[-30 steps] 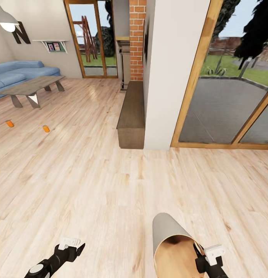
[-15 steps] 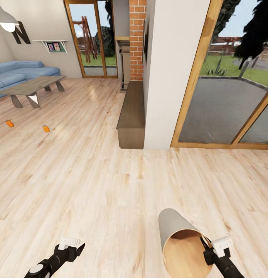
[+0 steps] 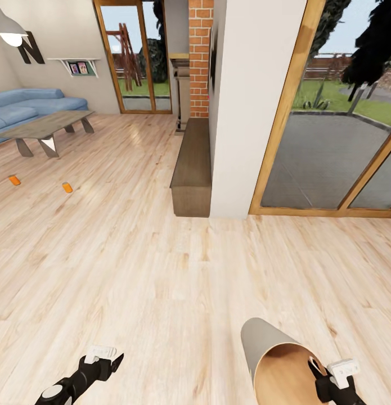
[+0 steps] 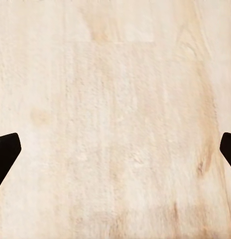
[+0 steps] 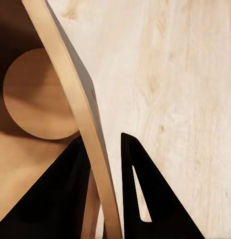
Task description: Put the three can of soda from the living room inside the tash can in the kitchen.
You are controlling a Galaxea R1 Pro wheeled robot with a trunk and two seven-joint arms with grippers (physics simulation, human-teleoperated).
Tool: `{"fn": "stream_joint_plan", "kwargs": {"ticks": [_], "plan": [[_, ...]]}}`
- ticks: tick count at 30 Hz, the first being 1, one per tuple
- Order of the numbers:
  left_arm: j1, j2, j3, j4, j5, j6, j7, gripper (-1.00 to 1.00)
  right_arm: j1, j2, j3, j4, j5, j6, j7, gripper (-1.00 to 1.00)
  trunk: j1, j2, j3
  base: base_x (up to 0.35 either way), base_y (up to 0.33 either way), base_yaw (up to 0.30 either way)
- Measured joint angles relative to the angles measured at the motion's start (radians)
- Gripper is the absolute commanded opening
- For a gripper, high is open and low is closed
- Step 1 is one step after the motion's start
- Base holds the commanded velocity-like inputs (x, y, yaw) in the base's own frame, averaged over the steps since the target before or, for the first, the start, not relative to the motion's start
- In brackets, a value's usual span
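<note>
Bin carried by its rim, tipped over, cans well off across the floor

The right claw (image 3: 330, 378) is clamped on the tash can (image 3: 274, 360) rim, one finger inside; that thin edge hold could slip or swing; left claw (image 3: 105, 360) spread wide, holding nothing; two orange cans (image 3: 67, 187) (image 3: 14, 180) lie near the coffee table (image 3: 46, 126); third unseen.

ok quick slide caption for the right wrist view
Right gripper pinching the trash can rim, brown inside showing, above the wood floor.
</note>
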Motion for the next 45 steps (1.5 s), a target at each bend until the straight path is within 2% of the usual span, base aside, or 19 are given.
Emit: {"fn": "stream_joint_plan", "kwargs": {"ticks": [9, 13, 20, 28, 45], "plan": [[0.001, 0.014, 0.004, 0.001, 0.007, -0.008, -0.001, 1.00, -0.001, 0.003, 0.000, 0.036, -0.001, 0.000, 0.002, -1.00, 0.000, 0.000, 0.000, 0.000, 0.000, 0.000], [0.003, 0.045, 0.005, -0.003, 0.020, -0.026, -0.022, 1.00, -0.002, 0.004, 0.001, 0.040, -0.001, -0.001, 0.003, -1.00, 0.000, 0.000, 0.000, 0.000, 0.000, 0.000], [0.004, 0.071, 0.006, 0.000, 0.056, -0.037, -0.077, 1.00, -0.001, 0.004, 0.002, 0.042, 0.000, -0.001, 0.007, -1.00, 0.000, 0.000, 0.000, 0.000, 0.000, 0.000], [0.005, 0.076, 0.005, 0.001, 0.069, -0.042, -0.089, 1.00, -0.001, 0.004, 0.001, 0.042, 0.000, -0.001, 0.006, -1.00, 0.000, 0.000, 0.000, 0.000, 0.000, 0.000], [0.005, 0.074, 0.004, 0.001, 0.070, -0.063, -0.089, 1.00, -0.001, 0.008, 0.001, 0.043, 0.000, -0.005, 0.000, -1.00, 0.000, 0.000, 0.000, 0.000, 0.000, 0.000]]}}
